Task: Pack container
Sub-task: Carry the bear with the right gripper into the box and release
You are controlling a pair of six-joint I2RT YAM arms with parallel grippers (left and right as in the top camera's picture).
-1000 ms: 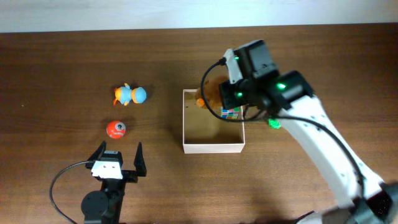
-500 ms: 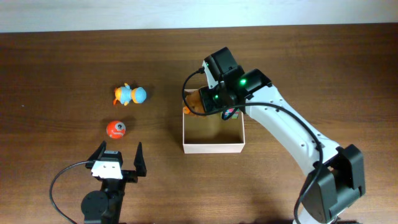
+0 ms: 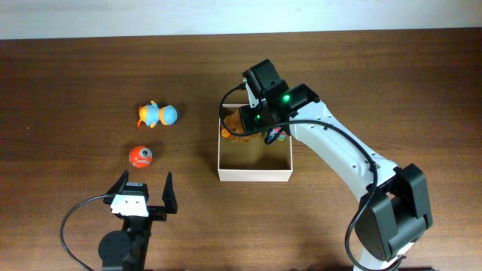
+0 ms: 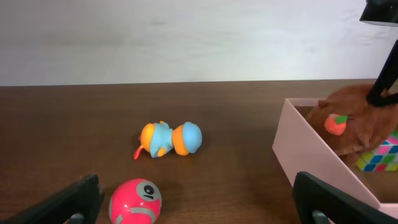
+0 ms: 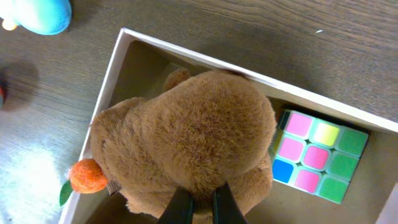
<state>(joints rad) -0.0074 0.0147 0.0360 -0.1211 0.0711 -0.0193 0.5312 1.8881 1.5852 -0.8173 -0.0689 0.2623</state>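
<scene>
The container [image 3: 254, 175] is a shallow white-walled box with a tan inside, at the table's middle; it also shows in the left wrist view [image 4: 311, 162] and the right wrist view [image 5: 118, 56]. My right gripper [image 5: 200, 202] is shut on a brown plush toy [image 5: 199, 137] with an orange ball, holding it over the box's far left corner [image 3: 237, 124]. A pastel puzzle cube [image 5: 317, 158] lies in the box beside it. A blue-orange duck toy [image 3: 157, 114] and a red ball [image 3: 140, 156] lie left of the box. My left gripper [image 3: 143, 188] is open and empty near the front edge.
The duck toy [image 4: 170, 138] and the red ball [image 4: 135, 200] lie ahead of my left gripper. The right arm [image 3: 339, 150] reaches over the box from the right. A pale wall [image 4: 186, 37] runs behind the table.
My right gripper has carried the plush toy down and slightly leftward, to the box's far left corner. The box has shifted slightly left. The left arm has not moved.
</scene>
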